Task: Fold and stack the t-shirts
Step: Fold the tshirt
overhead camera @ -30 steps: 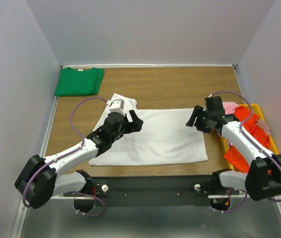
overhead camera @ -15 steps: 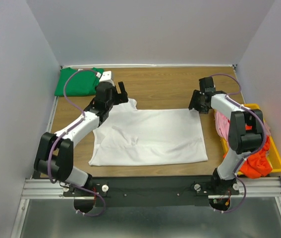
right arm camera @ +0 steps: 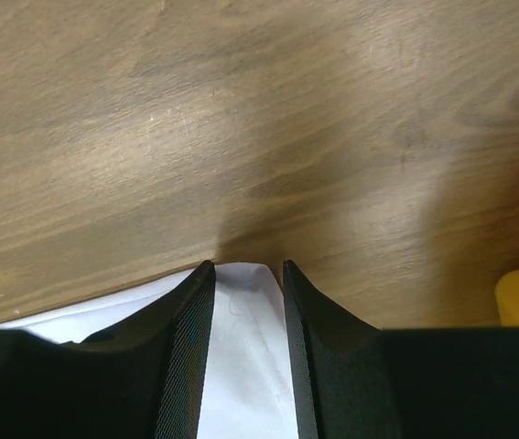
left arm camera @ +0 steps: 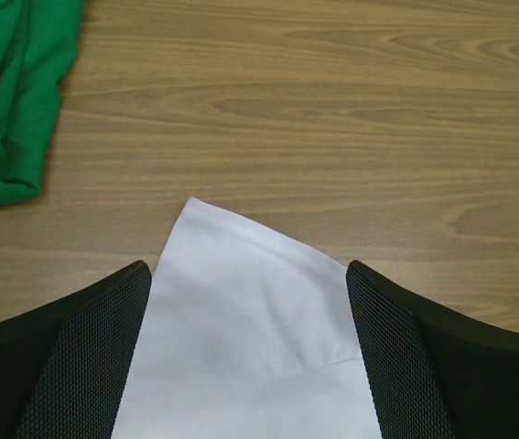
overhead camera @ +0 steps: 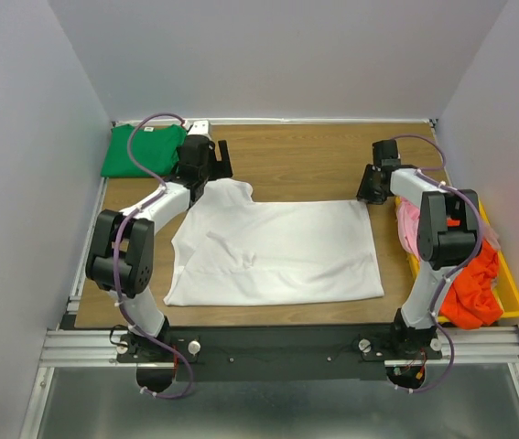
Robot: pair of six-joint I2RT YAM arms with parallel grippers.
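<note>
A white t-shirt (overhead camera: 277, 251) lies spread flat on the wooden table. My left gripper (overhead camera: 215, 169) is open wide over its far left corner, which shows between the fingers in the left wrist view (left arm camera: 241, 347). My right gripper (overhead camera: 369, 189) is at the far right corner. In the right wrist view (right arm camera: 248, 267) its jaws stand close together with the white corner (right arm camera: 250, 347) between them. A folded green t-shirt (overhead camera: 145, 151) lies at the far left corner of the table and also shows in the left wrist view (left arm camera: 7, 91).
A yellow bin (overhead camera: 508, 297) stands at the right edge. It holds a pink t-shirt (overhead camera: 409, 224) and an orange-red t-shirt (overhead camera: 471, 291) that hang over its rim. Grey walls close in the table on three sides.
Both arms have reached away from me over the white shirt, the left to its far left corner and the right to its far right corner. The shirt's left sleeve lies as it did before.
</note>
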